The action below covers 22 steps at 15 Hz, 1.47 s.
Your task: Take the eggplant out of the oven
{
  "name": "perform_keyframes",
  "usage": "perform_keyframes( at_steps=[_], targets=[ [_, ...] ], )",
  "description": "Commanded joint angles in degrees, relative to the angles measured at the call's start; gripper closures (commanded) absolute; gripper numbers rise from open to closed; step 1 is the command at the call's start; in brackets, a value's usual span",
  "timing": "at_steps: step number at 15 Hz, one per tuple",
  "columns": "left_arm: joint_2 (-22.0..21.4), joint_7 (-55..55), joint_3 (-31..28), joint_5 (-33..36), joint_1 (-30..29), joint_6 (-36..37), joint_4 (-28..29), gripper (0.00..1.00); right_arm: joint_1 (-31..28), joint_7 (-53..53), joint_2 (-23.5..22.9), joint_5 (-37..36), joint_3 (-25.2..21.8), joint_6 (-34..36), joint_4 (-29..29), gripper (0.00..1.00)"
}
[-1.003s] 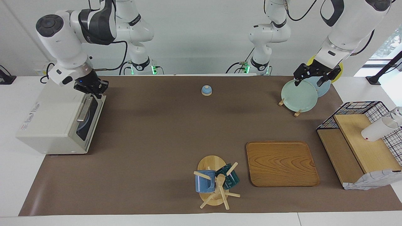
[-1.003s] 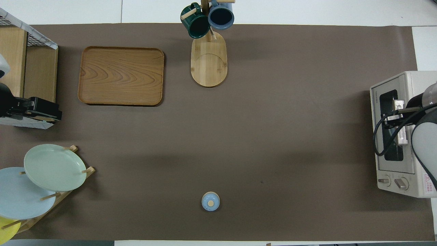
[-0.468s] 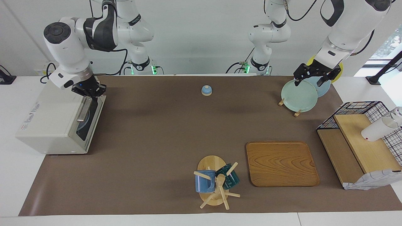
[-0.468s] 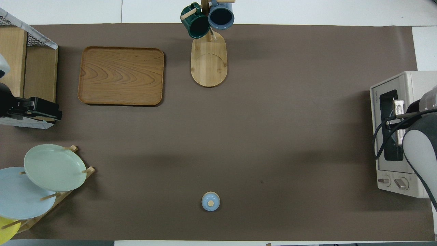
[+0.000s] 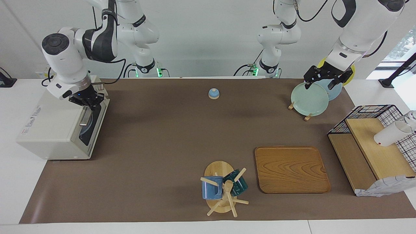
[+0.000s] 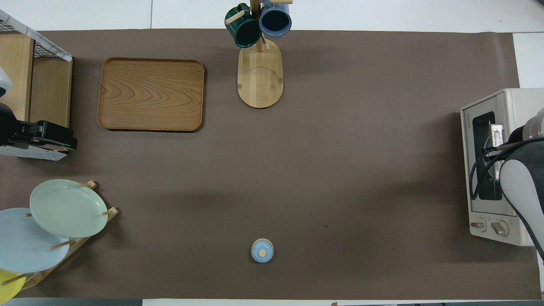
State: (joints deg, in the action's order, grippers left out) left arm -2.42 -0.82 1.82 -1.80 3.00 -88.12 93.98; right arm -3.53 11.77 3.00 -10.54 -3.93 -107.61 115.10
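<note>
Well, from the facing view, a white desk (image 5: 13,182) stands by a plain white wall, and a big brown mat (image 5: 162,130) covers most of it. The oven (image 5: 52,130) sits at the right arm's end of the desk. Its long side runs from near the robots to far from them. Its dark glass door is shut and faces the middle of the desk. The eggplant cannot be seen. The right hand (image 5: 87,101) is down at the near end of the oven's silver handle (image 5: 85,117). I cannot tell if this hand is spread or pinching the bar. The left hand (image 5: 320,85) hangs in the air by the plate rack (image 5: 307,117), spread wide and holding nothing. That arm waits.

From the overhead view, the oven (image 6: 510,98) shows its knobs (image 6: 488,226) at the end near the robots. The right arm (image 6: 522,182) covers part of the door, so its hand is hidden. The left hand (image 6: 55,142) is up at the left arm's end. A wooden tray (image 6: 151,94) and a mug stand (image 6: 260,76) lie far from the robots. A small blue lid (image 6: 262,250) lies near them.
</note>
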Motion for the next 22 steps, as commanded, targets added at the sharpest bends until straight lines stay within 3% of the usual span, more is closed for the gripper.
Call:
perform_keyframes(
  at_steps=[1,8,13,17,22],
  targets=[
    [-0.92,-0.06,-0.15,1.18,0.34,-0.48,0.77,0.0,-1.04,1.5,0.69,-0.71,0.41,-2.42,2.75,1.0],
    [-0.92,-0.06,-0.24,1.18,0.34,-0.48,0.77,0.0,-0.77,1.33,0.69,-0.01,0.5,-4.27,4.43,1.0],
    [-0.92,-0.06,-0.15,1.18,0.34,-0.48,0.77,0.0,1.69,1.59,-1.86,-2.45,0.94,2.93,-4.71,1.0],
    [-0.92,-0.06,-0.15,1.18,0.34,-0.48,0.77,0.0,0.28,7.12,-1.77,-5.46,0.68,1.71,-4.27,1.0],
    [-0.92,-0.06,-0.15,1.18,0.34,-0.48,0.77,0.0,-2.35,7.83,0.07,-5.37,0.67,-4.44,2.05,1.0]
  ],
)
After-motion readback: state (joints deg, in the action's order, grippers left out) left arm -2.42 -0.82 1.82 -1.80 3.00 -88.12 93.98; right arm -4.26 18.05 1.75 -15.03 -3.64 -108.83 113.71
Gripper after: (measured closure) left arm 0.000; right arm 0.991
